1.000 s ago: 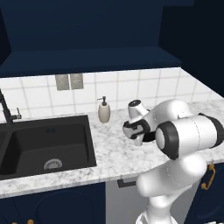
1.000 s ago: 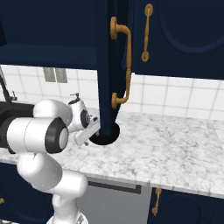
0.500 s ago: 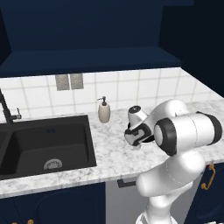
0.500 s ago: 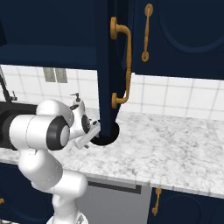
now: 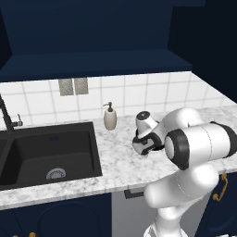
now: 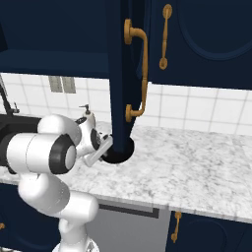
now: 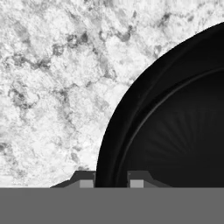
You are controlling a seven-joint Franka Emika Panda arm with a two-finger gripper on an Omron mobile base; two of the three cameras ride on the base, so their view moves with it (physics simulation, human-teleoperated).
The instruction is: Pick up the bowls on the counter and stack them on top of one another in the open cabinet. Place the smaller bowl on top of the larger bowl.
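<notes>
A black bowl (image 7: 175, 131) rests on the white marble counter (image 7: 52, 87). My gripper (image 7: 111, 179) is down at its near edge, one fingertip inside the rim and one outside, shut on it. From the right base view the bowl (image 6: 122, 150) is partly hidden behind the open cabinet's door (image 6: 120, 59), with the gripper (image 6: 101, 152) at its left side. From the left, the arm covers most of the bowl (image 5: 157, 139), and the gripper (image 5: 143, 144) hangs low over the counter (image 5: 120, 157). The open cabinet's navy shelf (image 5: 92, 62) is above. A second bowl is out of view.
A beige soap dispenser (image 5: 109, 118) stands by the wall left of the bowl. The black sink (image 5: 46, 148) and its faucet (image 5: 7, 115) lie further left. The door's curved brass handle (image 6: 140, 74) hangs just above the bowl. Closed navy wall cabinets (image 6: 206, 39) are to the right.
The hand has come down slightly onto the bowl's rim; it barely shifted over the last half second. The bowl has stayed in place.
</notes>
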